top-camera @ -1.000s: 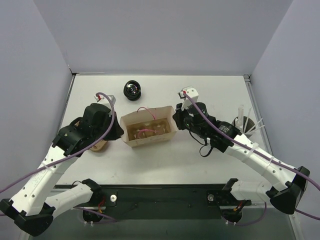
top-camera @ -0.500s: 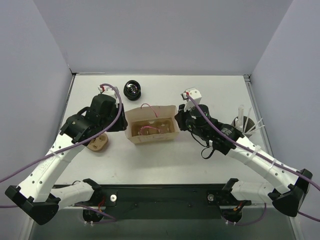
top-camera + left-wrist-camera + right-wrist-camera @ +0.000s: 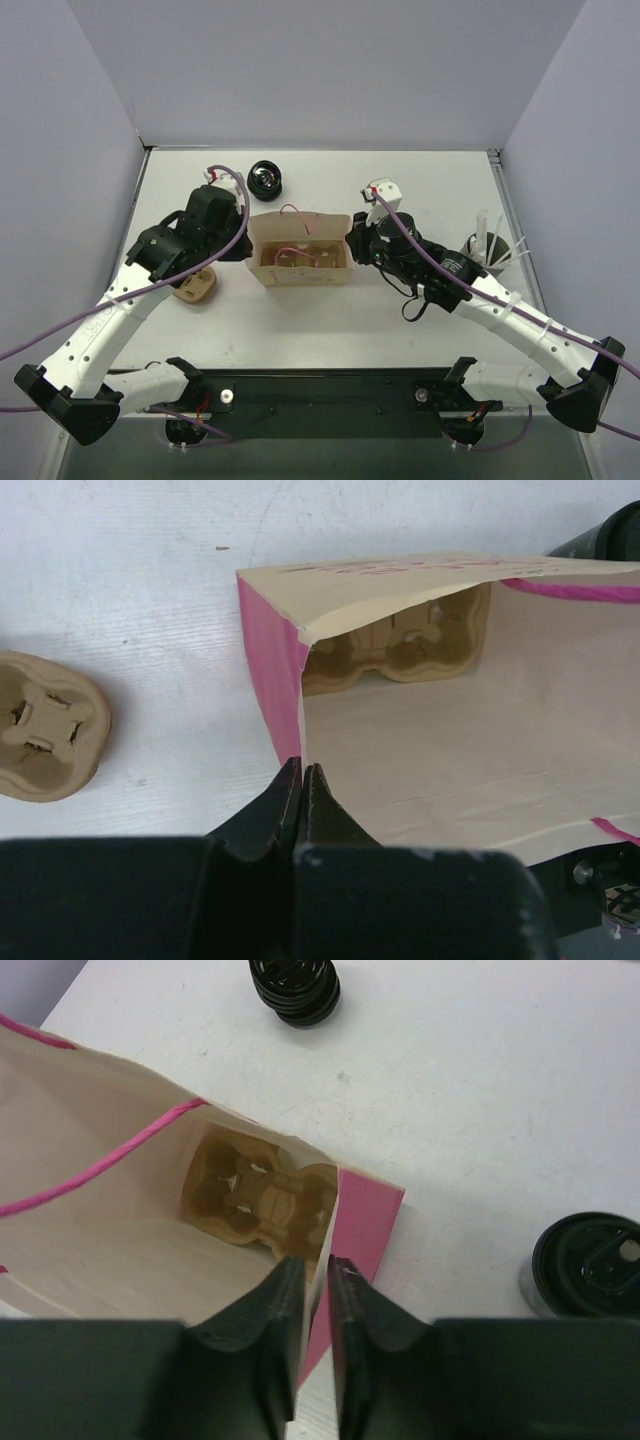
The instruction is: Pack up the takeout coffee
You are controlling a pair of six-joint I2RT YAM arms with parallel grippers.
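A white table (image 3: 300, 330) sits in a booth with plain grey walls. At the left a loose pulp cup carrier (image 3: 195, 287) lies flat, half under the left arm, and bare table runs on to the left edge. Just right of it the left gripper (image 3: 303, 772) is clenched on the left rim of the pink paper bag (image 3: 300, 275). The bag stands open mid-table with a second pulp carrier (image 3: 400, 650) at its bottom. Behind the bag, near the far edge, sits a ribbed black stack (image 3: 265, 178). The right gripper (image 3: 318, 1272) is opening around the bag's right rim. One takeout coffee cup (image 3: 585, 1265), lid on, stands on the table outside the bag, near its pink end but apart. A grey cup of white sticks (image 3: 488, 248) stands by the right edge. Bare table shows in front of the bag.
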